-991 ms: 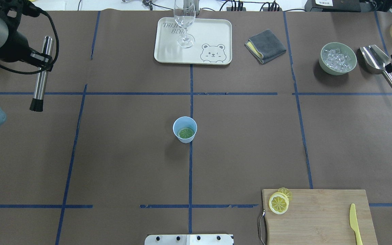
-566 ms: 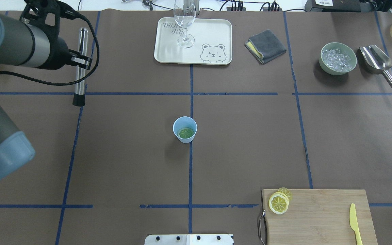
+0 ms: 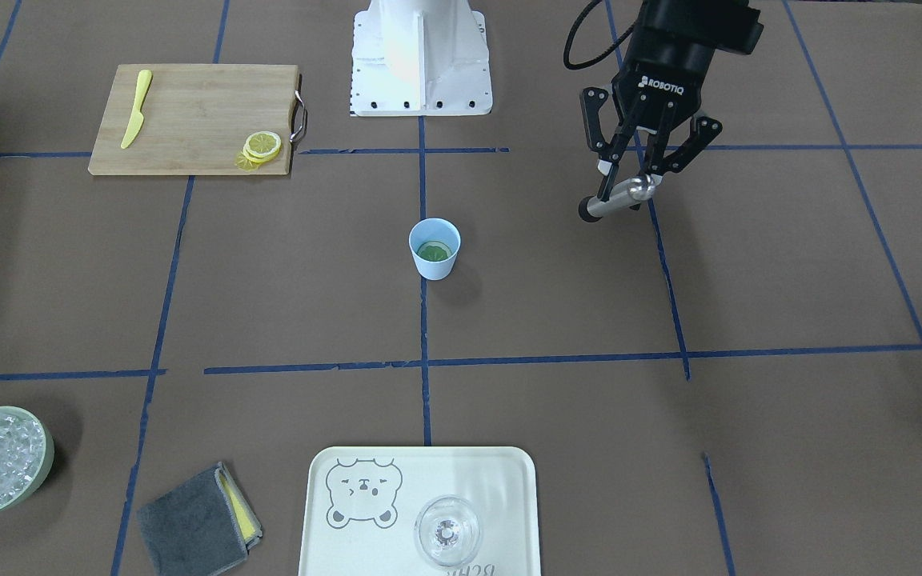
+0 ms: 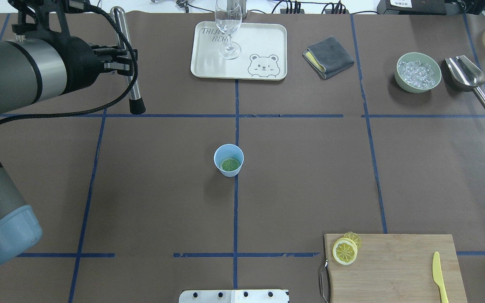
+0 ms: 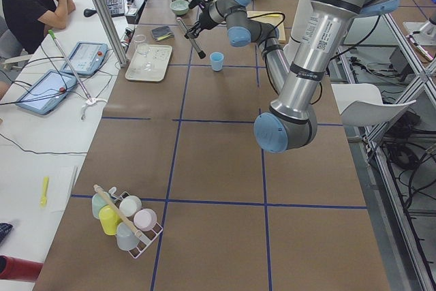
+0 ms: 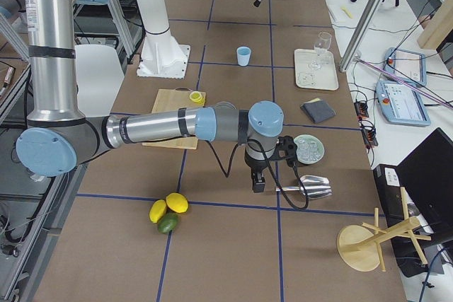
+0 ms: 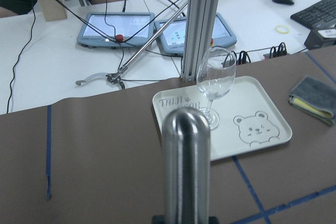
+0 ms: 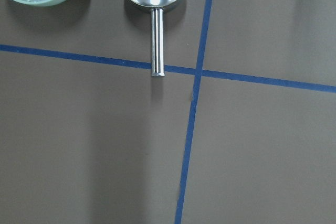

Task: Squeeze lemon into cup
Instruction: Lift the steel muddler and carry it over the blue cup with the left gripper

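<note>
Rod (image 4: 134, 92) in left tool (image 4: 121, 62), now nearer cup (image 4: 228, 160), apparently above table (image 4: 310, 168).

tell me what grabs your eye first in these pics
The left gripper hangs over the far left part of the table, clamped on a steel rod with a black tip. At the table's centre stands the light-blue cup with a lime slice lying flat in its bottom. Spare slices sit on the wooden cutting board at the robot's near right.
</note>
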`<act>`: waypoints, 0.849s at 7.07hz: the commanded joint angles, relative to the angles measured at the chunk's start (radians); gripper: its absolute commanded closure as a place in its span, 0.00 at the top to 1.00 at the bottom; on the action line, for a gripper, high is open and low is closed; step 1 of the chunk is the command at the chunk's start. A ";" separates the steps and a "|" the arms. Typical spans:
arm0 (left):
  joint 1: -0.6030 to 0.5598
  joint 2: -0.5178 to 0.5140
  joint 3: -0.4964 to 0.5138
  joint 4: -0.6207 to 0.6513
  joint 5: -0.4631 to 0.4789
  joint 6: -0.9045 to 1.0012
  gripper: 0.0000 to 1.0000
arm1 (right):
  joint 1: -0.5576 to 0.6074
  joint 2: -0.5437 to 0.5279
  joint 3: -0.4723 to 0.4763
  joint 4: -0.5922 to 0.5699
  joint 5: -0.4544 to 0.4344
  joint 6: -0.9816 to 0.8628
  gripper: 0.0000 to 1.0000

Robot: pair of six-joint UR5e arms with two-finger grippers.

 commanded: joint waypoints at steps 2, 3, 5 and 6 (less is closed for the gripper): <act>0.246 0.080 0.013 -0.214 0.402 -0.170 0.00 | 0.019 -0.024 -0.010 -0.001 -0.001 -0.007 1.00; 0.304 0.080 0.013 -0.228 0.476 -0.217 0.00 | 0.019 -0.024 -0.010 -0.001 -0.001 -0.005 1.00; 0.385 0.044 0.083 -0.329 0.580 -0.229 0.00 | 0.019 -0.025 -0.007 -0.001 0.013 -0.005 1.00; 0.399 -0.001 0.128 -0.334 0.582 -0.227 0.00 | 0.019 -0.025 -0.007 -0.001 0.013 -0.004 1.00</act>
